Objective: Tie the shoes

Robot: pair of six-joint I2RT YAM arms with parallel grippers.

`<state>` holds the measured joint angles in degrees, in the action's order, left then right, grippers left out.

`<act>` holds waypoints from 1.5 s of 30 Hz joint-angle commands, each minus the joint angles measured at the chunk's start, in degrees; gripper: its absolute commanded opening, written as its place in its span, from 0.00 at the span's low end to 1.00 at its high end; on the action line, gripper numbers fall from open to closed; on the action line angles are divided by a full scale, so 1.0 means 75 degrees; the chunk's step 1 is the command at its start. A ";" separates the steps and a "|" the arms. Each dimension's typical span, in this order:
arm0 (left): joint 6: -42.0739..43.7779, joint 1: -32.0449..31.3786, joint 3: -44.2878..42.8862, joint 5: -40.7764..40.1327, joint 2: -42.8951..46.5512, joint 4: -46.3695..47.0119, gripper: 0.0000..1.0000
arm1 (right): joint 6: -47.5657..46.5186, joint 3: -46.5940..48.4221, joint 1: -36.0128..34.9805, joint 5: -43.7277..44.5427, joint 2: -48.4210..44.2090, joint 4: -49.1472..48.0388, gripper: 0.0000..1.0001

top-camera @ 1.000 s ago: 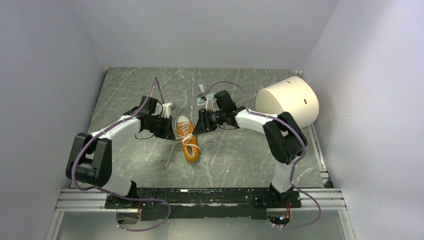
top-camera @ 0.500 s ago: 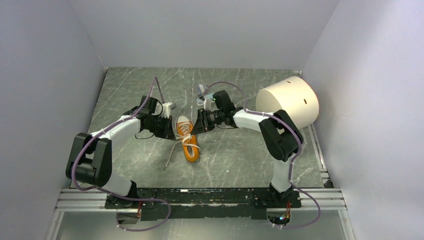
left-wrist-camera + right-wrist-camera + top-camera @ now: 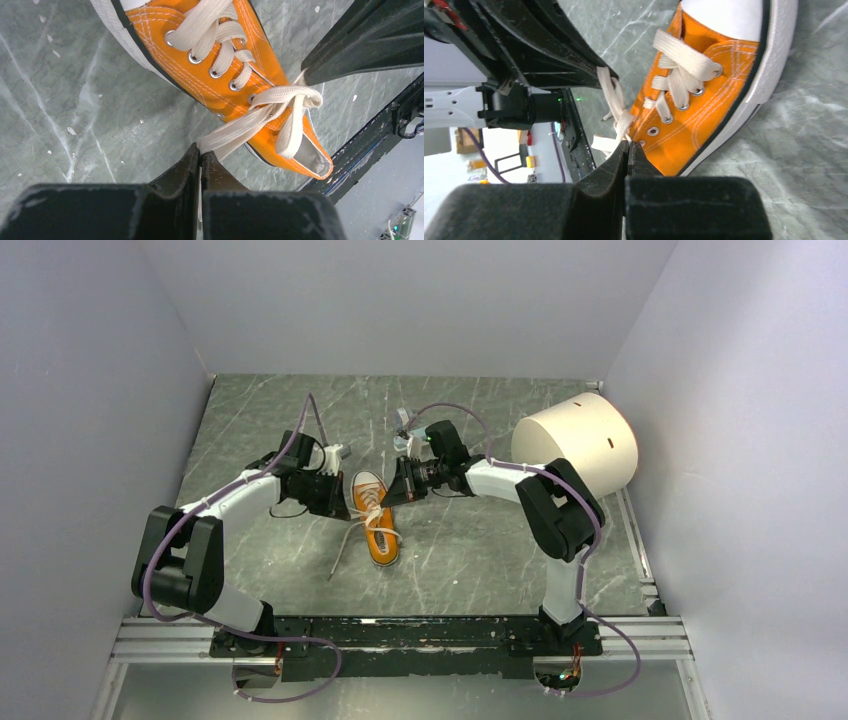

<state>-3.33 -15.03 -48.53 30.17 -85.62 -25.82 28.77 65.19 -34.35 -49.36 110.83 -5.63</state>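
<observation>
The orange sneaker [image 3: 376,519] lies mid-table, white toe cap toward the back, heel toward the near edge. Its cream laces [image 3: 280,102] cross in a knot over the tongue. My left gripper [image 3: 343,496] sits at the shoe's left side, shut on a lace [image 3: 235,137] that runs taut from its tips [image 3: 201,154]. My right gripper [image 3: 393,494] sits at the shoe's right side, shut on the other lace [image 3: 616,112] at its tips [image 3: 628,146]. A loose lace end [image 3: 338,558] trails on the table left of the heel.
A large cream cylinder [image 3: 577,443] lies on its side at the right, behind the right arm. White walls close in the marble table [image 3: 460,550] on three sides. The metal base rail [image 3: 400,635] runs along the near edge.
The right gripper has moved slightly left, closer to the shoe's laces. The left arm and the shoe have barely moved.
</observation>
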 commanded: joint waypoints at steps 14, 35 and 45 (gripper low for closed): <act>-0.1224 0.0351 -0.0548 -0.1076 -0.0364 -0.1744 0.05 | 0.0115 -0.0904 0.0359 0.2411 -0.1051 0.0119 0.00; -0.1360 0.0584 -0.0385 -0.1623 -0.0816 -0.2062 0.05 | 0.0612 -0.2153 0.1569 0.3781 -0.1248 -0.0842 0.00; -0.1335 0.0580 -0.0407 -0.1659 -0.0904 -0.2086 0.05 | 0.0290 -0.2190 0.1738 0.3943 -0.1063 -0.0708 0.00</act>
<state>-13.89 -11.31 -51.18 21.61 -91.39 -38.65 32.80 49.10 -22.46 -23.83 102.00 -10.90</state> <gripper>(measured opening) 0.057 0.008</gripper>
